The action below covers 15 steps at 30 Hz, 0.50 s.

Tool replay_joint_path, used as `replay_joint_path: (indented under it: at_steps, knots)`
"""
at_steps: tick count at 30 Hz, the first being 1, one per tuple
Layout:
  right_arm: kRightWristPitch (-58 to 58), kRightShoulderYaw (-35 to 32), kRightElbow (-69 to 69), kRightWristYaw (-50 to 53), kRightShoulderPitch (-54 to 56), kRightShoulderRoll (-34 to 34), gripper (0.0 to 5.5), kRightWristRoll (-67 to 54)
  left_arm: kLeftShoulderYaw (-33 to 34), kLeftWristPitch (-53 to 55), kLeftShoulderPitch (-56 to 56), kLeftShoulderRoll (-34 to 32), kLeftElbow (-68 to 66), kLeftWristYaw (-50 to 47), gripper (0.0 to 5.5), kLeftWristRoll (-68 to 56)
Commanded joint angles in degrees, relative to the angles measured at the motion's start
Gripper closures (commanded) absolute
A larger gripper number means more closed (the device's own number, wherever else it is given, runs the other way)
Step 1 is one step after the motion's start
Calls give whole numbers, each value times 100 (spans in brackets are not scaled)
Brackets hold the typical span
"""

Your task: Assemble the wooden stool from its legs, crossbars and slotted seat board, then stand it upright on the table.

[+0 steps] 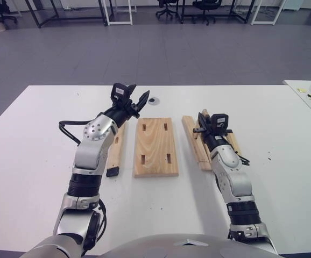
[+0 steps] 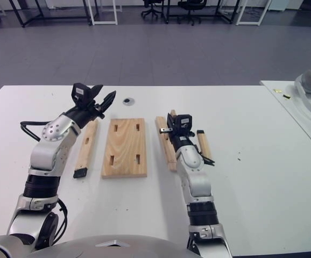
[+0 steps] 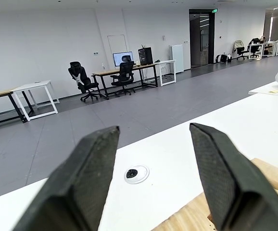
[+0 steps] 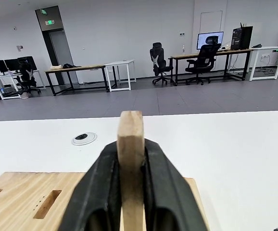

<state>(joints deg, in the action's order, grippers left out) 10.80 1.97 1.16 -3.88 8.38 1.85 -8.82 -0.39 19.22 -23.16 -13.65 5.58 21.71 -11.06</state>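
The slotted seat board (image 1: 155,146) lies flat at the table's middle. Left of it lies a wooden leg (image 1: 116,149) with a black foot at its near end. My left gripper (image 1: 137,100) hovers open over that leg's far end, its two black fingers (image 3: 76,187) spread with nothing between them. Right of the board lie more wooden pieces (image 1: 195,141), partly hidden under my right arm. Over them my right gripper (image 1: 202,128) is shut on a narrow wooden bar (image 4: 131,144), which stands upright between the pads.
A round cable grommet (image 1: 154,100) sits in the tabletop just beyond the board. A second white table (image 2: 301,107) with a white device stands to the right. Bare tabletop surrounds the parts; desks and office chairs stand far behind.
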Motion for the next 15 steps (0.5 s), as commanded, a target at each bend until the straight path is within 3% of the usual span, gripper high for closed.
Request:
replay_joint_path:
  at_steps: [1,10,15]
  knots:
    - [883,41,-793,-86,-603,123,509,76,-14,-10,25,-63,-13,-19,283,80]
    - [214,-76,-263,-215,-381,71,509,-55,0,-43,-16,-53,-72,-29,283,123]
    - [5,-30,79,-392,-336,55,396,-67,11,-72,-20,-50,-87,-45,283,125]
